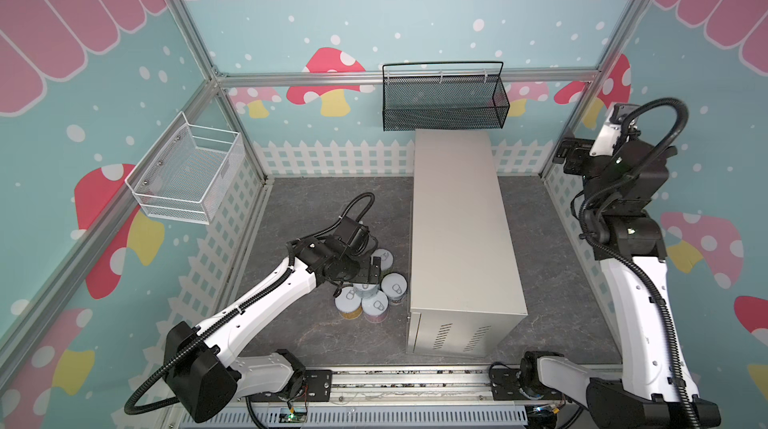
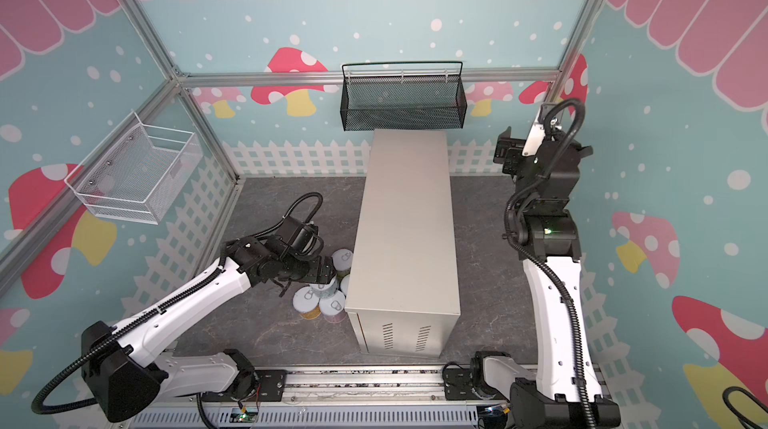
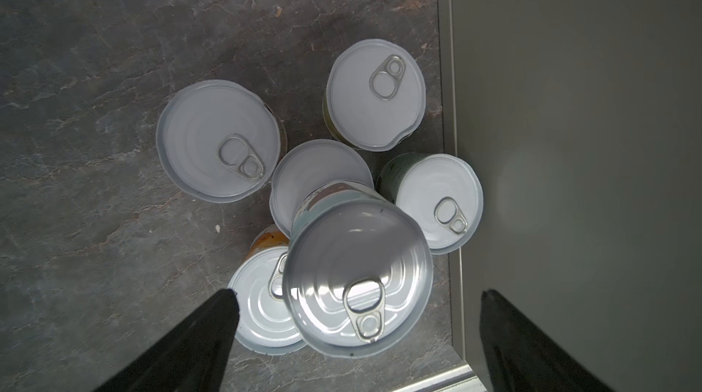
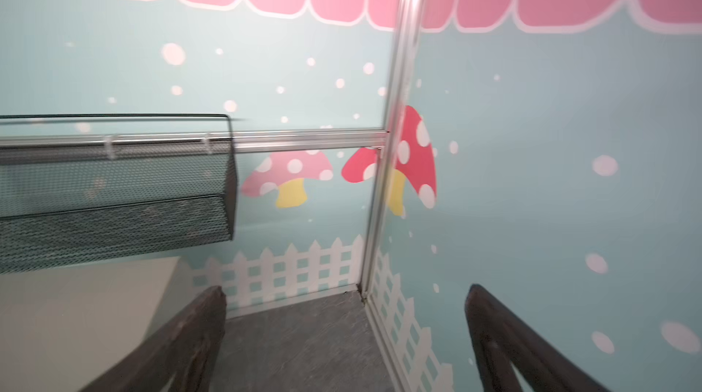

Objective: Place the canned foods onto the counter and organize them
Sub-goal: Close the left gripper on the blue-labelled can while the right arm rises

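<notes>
At the near edge, a silver metal rail (image 1: 407, 385) holds the bottoms of the two white and black arms. A little farther in, the short round metal cans (image 1: 374, 296) with pale silver pull-tab lids stand bunched close together on the dark grey stone-look floor (image 1: 324, 206). They are just beside the left side of the counter (image 1: 461, 219), down by its near end. The counter is a tall, long beige-grey metal box with a flat top and thin slits on its near end. The left wrist view shows six lids. One can with a shiny lid (image 3: 359, 276) sits higher than the others, on top of the bunch. The left gripper (image 3: 359, 293) hangs right over the bunch. Its two black fingers (image 3: 212, 333) are spread wide, and they are not touching any can. The right gripper (image 4: 345, 289) is up high on the far right, well apart from the cans, and it points at the far right corner. Its dark fingers (image 4: 197, 325) are spread wide too, with only floor and wall showing between them. Farthest back, a long black mesh basket (image 1: 444, 102) hangs on the far wall just above the far end of the counter. A white wire basket (image 1: 187, 173) hangs on the left wall.
</notes>
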### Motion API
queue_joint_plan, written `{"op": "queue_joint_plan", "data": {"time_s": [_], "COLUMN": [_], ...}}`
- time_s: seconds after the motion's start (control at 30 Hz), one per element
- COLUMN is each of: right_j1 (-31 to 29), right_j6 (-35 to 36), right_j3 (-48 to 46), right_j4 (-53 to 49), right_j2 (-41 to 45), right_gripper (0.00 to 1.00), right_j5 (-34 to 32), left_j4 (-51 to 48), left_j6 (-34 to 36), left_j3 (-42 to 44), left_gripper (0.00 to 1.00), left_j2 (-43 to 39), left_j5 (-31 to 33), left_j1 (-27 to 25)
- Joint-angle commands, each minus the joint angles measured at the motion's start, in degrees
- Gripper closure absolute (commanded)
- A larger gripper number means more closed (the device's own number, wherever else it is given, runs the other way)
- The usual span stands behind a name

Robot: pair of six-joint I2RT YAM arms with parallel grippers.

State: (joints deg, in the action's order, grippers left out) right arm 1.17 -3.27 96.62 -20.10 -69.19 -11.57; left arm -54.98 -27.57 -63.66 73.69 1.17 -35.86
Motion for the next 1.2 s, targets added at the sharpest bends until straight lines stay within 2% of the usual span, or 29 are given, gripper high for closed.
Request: {"op": "queue_joint_plan", "data": {"time_s": [0.0, 0.1, 0.33, 0.5, 0.7, 1.0, 1.17], "right_j1": [-0.10, -1.07, -8.39, -16.43, -20.80, -29.79, -38.56], "right_j6": [0.30, 1.10, 5.30, 8.55, 9.02, 9.95, 11.65], "right_j3": [10.32, 17.74, 20.68, 16.55, 6.86, 1.39, 4.88], "right_j4": [-19.82, -25.34, -31.45, -33.26, -28.32, -26.45, -30.82], "right_j2": [-4.94, -7.68, -6.37, -3.32, 1.00, -0.55, -6.17], "right_gripper": [0.00, 0.00, 0.00, 0.00, 0.01, 0.00, 0.00], "right_j5": [17.89, 29.09, 40.16, 46.98, 56.35, 52.76, 42.89], "left_j4": [-1.83, -3.23, -3.11, -3.11, -3.03, -2.28, -1.12], "left_j6": [1.67, 1.95, 1.77, 2.08, 2.61, 2.13, 1.82], "left_j3": [-2.09, -2.98, -3.81, -4.68, -4.99, -2.71, -0.98], "left_gripper": [0.01, 0.01, 0.01, 0.01, 0.01, 0.02, 0.05], "left_j2": [1.25, 2.81, 4.58, 6.35, 7.83, 7.87, 7.99], "left_j5": [4.04, 5.73, 7.61, 8.21, 8.22, 8.06, 7.99], "left_j1": [-1.23, -1.89, -3.12, -3.85, -4.13, -4.28, -4.28]}}
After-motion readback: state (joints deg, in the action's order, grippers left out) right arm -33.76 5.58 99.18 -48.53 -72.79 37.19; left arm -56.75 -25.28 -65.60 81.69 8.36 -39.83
